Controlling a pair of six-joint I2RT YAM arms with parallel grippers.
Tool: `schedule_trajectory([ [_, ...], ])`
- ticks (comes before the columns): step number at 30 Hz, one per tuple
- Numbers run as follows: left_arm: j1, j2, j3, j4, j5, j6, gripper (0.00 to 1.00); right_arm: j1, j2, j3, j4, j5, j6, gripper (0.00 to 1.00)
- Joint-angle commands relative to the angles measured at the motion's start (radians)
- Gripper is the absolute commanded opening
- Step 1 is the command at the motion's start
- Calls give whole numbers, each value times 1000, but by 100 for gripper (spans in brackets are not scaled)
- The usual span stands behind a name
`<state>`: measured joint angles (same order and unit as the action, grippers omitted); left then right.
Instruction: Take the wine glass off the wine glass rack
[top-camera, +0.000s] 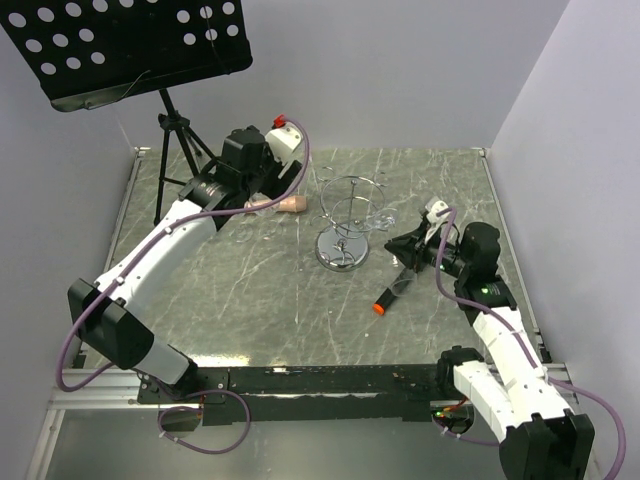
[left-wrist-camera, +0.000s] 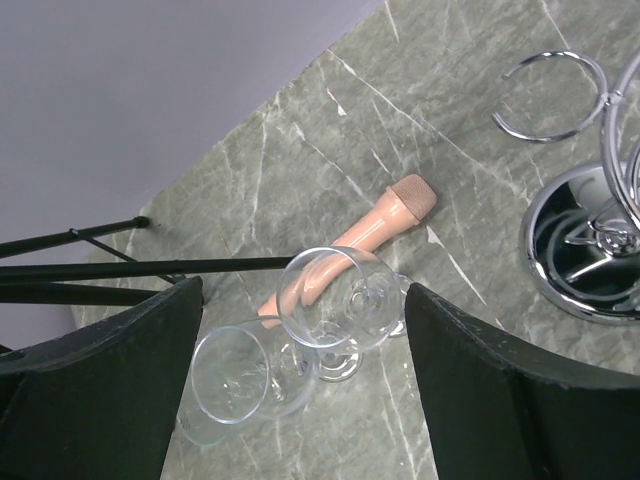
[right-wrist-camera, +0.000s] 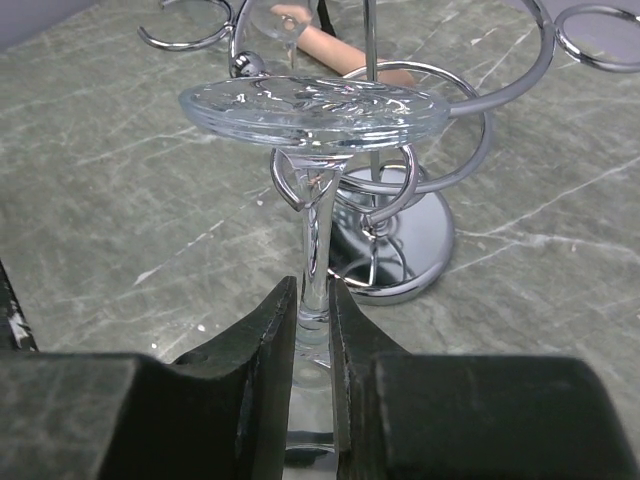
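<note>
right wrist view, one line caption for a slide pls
Right hand shut on the stem of an upside-down wine glass at the rack

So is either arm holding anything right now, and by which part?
The right gripper pinches a wine glass by its stem, the glass hanging foot-up on the wine glass rack. The left gripper is open, holding nothing.

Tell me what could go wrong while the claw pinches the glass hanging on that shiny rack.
The foot of the wine glass rests over a wire arm of the wine glass rack; pulled crookedly, it could snag and tip the rack. The right gripper pinches only the thin stem, so the glass might slip or crack. Beneath the open left gripper lie two glasses that could get knocked.
</note>
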<state>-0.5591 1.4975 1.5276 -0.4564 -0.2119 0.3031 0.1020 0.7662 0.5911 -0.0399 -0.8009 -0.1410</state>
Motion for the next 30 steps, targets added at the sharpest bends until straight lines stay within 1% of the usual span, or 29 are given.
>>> schedule_trajectory([
  [1,4,-42,-10,36,26,-27,86,-1,21,73,90,-27,89,0],
  [4,2,-39,-6,27,26,-21,86,-1,39,67,146,-34,127,0],
  [6,2,-36,9,24,23,-13,86,-1,45,87,163,-41,139,0],
  [9,4,-20,29,21,22,-6,86,-1,36,110,207,-44,199,0],
  [15,2,-5,46,16,28,-7,86,-1,-4,93,259,43,235,0],
  [21,4,-5,46,30,37,-5,86,-1,-51,107,146,20,208,0],
  [25,2,-22,33,33,63,5,86,-1,-77,148,45,46,219,0],
  [28,2,-94,-65,126,117,45,88,-1,-77,217,-66,112,273,0],
  [30,4,-176,-154,211,191,77,90,-1,-59,275,-110,144,320,0],
])
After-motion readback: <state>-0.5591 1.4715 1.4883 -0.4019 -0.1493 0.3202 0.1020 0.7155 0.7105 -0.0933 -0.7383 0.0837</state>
